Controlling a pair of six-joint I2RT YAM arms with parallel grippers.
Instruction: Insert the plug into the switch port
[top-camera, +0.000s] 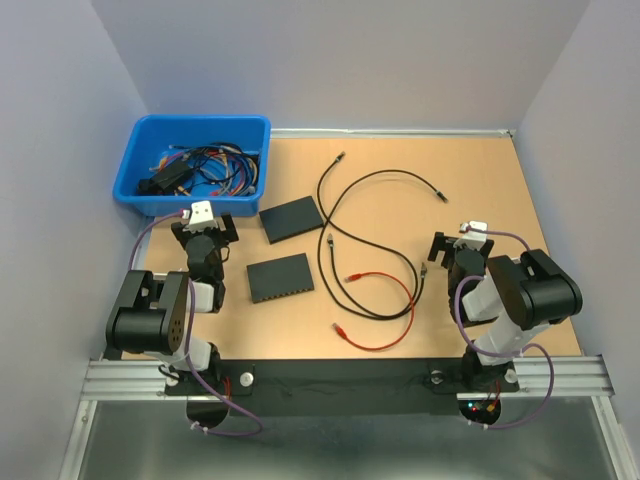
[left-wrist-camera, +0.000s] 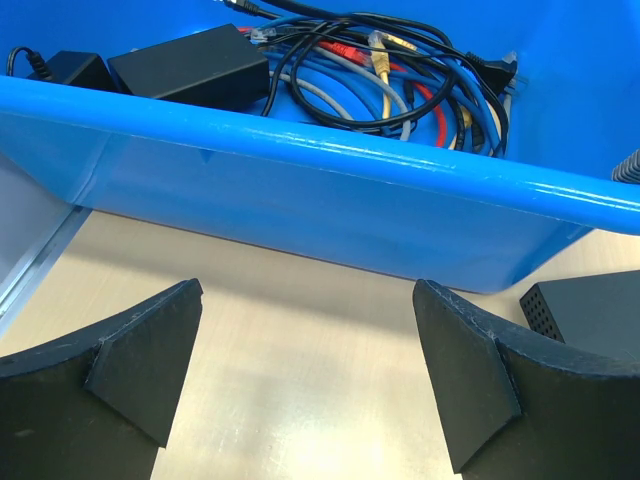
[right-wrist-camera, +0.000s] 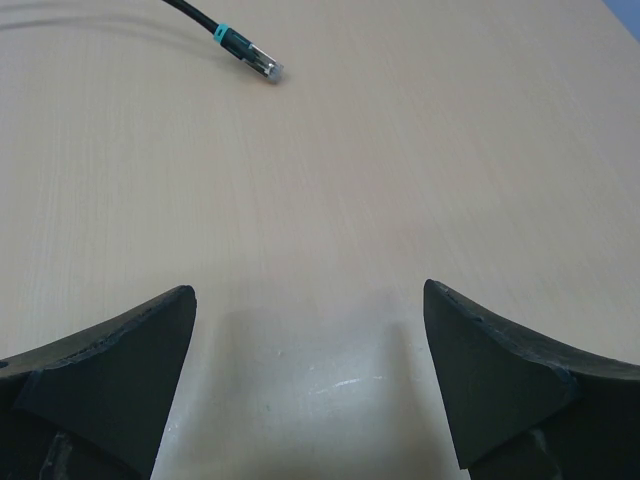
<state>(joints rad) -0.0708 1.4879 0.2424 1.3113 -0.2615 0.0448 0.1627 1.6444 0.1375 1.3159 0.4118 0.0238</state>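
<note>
Two black switches lie on the table left of centre: one (top-camera: 281, 277) nearer me with a row of ports on its front edge, one (top-camera: 291, 218) behind it. A corner of the rear one shows in the left wrist view (left-wrist-camera: 585, 315). Black cables (top-camera: 375, 215) and a red cable (top-camera: 385, 310) with plugs lie in the middle. One black plug with a teal band (right-wrist-camera: 250, 55) shows in the right wrist view. My left gripper (top-camera: 205, 222) (left-wrist-camera: 308, 375) is open and empty just before the blue bin. My right gripper (top-camera: 462, 243) (right-wrist-camera: 308, 380) is open and empty above bare table.
A blue bin (top-camera: 190, 165) (left-wrist-camera: 330, 190) with tangled cables and black adapters stands at the back left. White walls enclose the table on three sides. The metal rail with the arm bases runs along the near edge.
</note>
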